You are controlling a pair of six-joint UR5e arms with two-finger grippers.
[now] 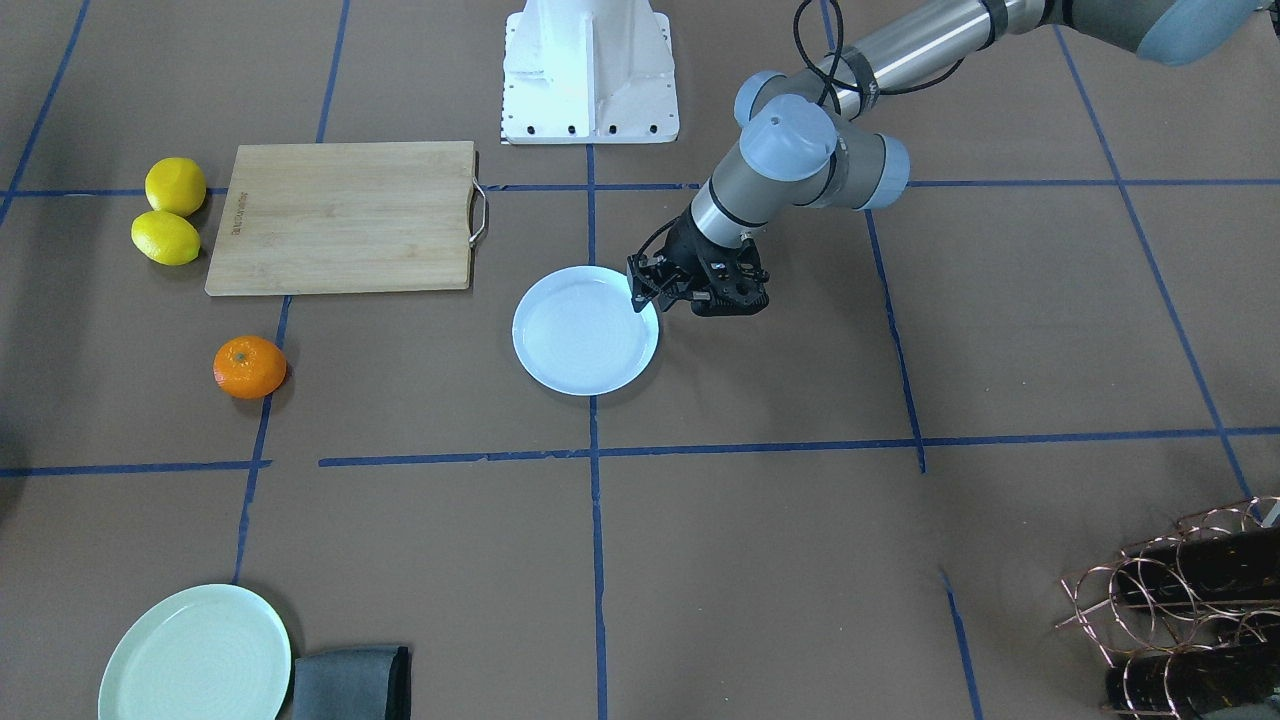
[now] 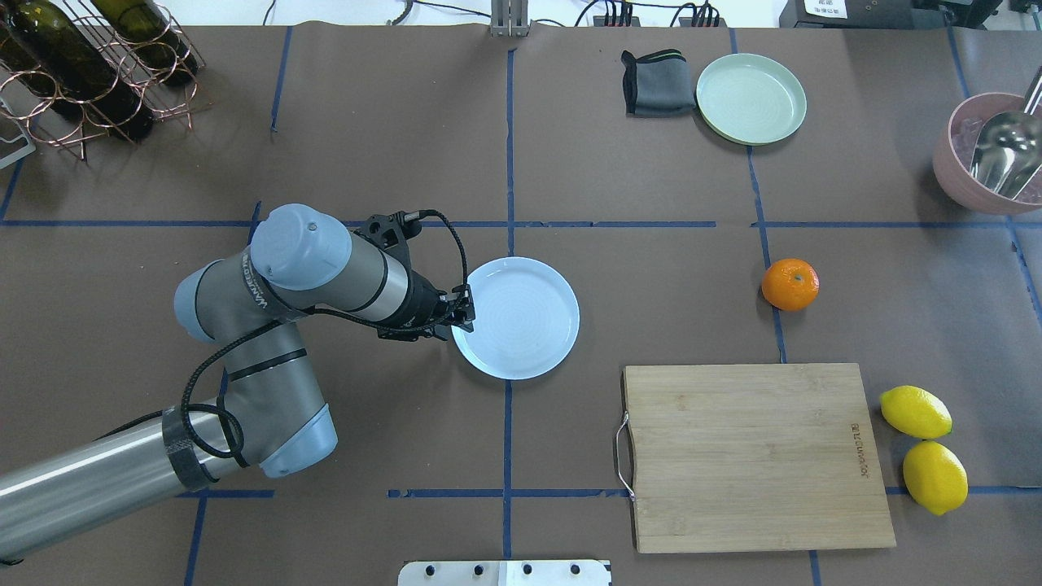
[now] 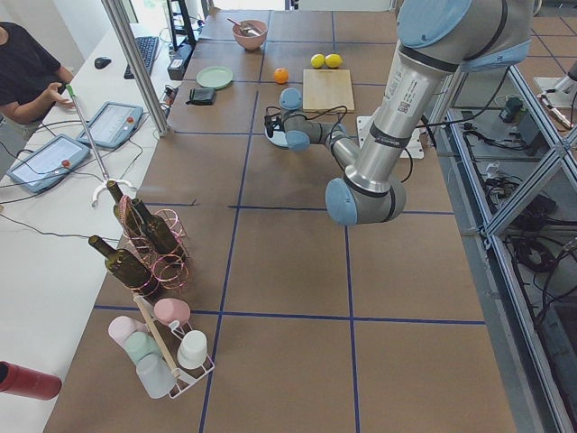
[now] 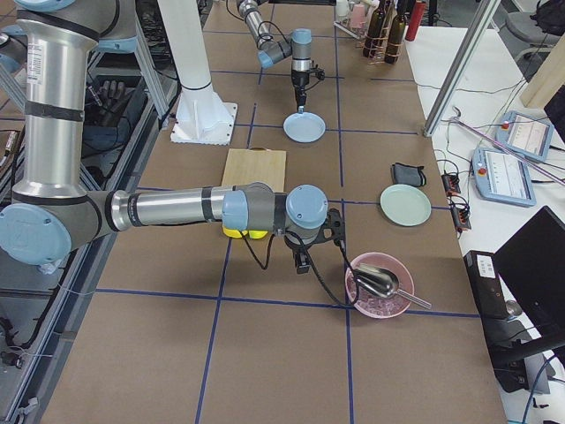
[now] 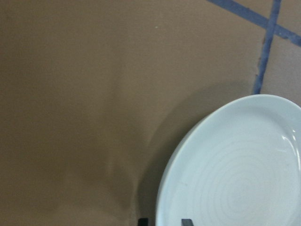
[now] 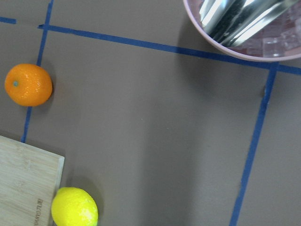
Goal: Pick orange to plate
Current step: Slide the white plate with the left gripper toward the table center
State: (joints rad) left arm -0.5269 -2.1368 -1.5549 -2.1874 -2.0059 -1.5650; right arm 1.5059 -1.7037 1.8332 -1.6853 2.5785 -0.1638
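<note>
Your left gripper (image 2: 462,314) sits at the left rim of the round pale bluish-white ridged plate (image 2: 529,325), which lies near the middle of the brown table (image 2: 326,122). In its wrist view two dark fingertips (image 5: 186,221) stand a narrow gap apart. One is outside the rim and one over the plate's inside (only their very ends are in the picture). They do not pinch the rim but merely straddle it.

The small round bright-orange fruit (image 2: 790,284) rests on the table well to the right of that plate, on a blue tape line (image 2: 769,244), apart from both grippers. On its near side lies the rectangular wooden cutting board with a metal handle (image 2: 753,456). Just right of the board are two yellow lemons (image 2: 916,411), close together.

Your right gripper (image 4: 303,263) shows only in the side view, hanging tip-down at the right end of the table near the lemons and the pink bowl holding a metal scoop (image 4: 378,284). You cannot tell how wide its fingers stand, but it holds nothing. Its wrist camera looks down on the fruit, one lemon, a corner of the board and the bowl's edge.

At the far right sits a round pale mint-green plate (image 2: 750,98) with a folded dark grey cloth (image 2: 655,81) just left of it. At the far left stands a copper wire rack of dark wine bottles (image 2: 81,73).
</note>
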